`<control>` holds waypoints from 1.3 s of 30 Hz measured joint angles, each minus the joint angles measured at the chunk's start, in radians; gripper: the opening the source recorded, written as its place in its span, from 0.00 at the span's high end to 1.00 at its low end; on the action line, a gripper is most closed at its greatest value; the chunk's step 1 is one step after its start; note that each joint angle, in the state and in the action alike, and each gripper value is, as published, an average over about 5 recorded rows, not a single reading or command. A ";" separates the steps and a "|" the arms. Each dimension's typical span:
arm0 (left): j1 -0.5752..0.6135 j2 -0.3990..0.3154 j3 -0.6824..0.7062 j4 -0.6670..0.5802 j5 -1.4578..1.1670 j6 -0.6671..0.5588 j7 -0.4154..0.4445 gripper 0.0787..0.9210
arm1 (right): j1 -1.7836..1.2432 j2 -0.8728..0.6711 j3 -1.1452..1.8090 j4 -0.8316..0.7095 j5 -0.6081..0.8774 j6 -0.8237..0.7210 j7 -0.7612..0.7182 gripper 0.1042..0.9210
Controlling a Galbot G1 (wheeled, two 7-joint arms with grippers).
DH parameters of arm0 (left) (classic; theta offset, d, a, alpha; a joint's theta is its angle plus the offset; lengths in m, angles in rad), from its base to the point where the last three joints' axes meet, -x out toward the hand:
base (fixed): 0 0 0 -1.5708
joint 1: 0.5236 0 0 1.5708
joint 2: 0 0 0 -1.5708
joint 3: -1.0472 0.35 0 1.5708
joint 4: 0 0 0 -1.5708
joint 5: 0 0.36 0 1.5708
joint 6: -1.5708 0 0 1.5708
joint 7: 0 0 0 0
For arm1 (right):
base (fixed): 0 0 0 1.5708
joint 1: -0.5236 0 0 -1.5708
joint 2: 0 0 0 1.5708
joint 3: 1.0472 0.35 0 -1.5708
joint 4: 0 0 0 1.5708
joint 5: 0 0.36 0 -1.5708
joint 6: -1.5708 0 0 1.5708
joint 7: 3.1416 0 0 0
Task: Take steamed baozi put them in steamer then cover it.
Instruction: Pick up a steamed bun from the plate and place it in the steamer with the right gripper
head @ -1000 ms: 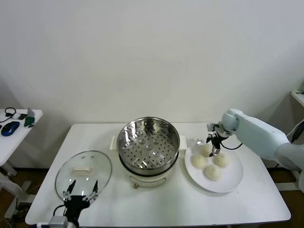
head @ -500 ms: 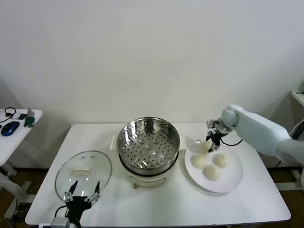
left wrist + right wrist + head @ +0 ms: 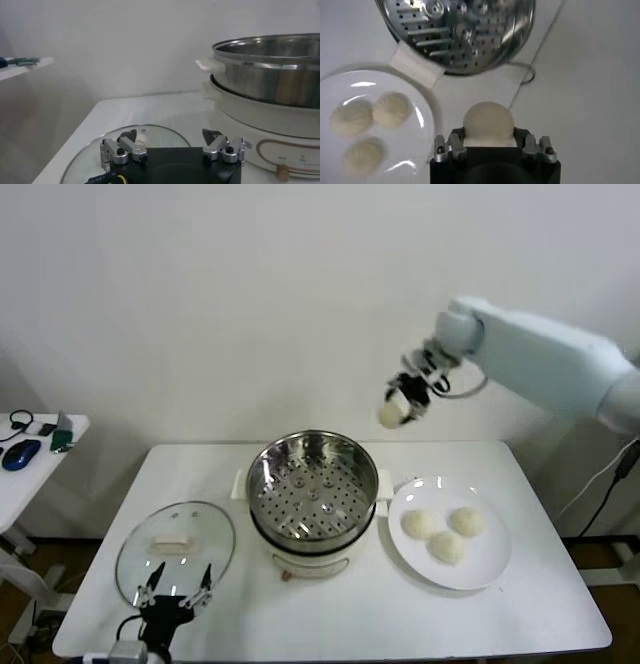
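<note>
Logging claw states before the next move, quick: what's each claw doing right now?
Left claw: open, empty, low beside the cover.
Right claw: shut on a baozi, raised above the table.

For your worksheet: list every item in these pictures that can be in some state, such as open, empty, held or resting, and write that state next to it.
steamer: uncovered, tray empty.
cover: lying flat on the table, off the steamer.
held baozi: gripped, raised in the air.
plate: holds three baozi.
right gripper: shut on the held baozi.
left gripper: open, low by the cover's near edge.
</note>
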 measured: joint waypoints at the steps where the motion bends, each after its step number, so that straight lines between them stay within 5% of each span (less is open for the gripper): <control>1: -0.001 -0.001 0.001 0.000 0.000 0.000 0.000 0.12 | 0.003 0.015 -0.006 0.008 -0.012 0.021 0.006 0.33; 30: -0.006 -0.003 0.014 0.018 0.020 -0.023 -0.004 0.12 | -0.331 0.235 0.072 -0.264 -0.421 0.335 0.163 0.32; 39: -0.002 -0.009 0.018 0.014 0.030 -0.027 -0.006 0.12 | -0.307 0.236 0.074 -0.285 -0.357 0.367 0.160 0.13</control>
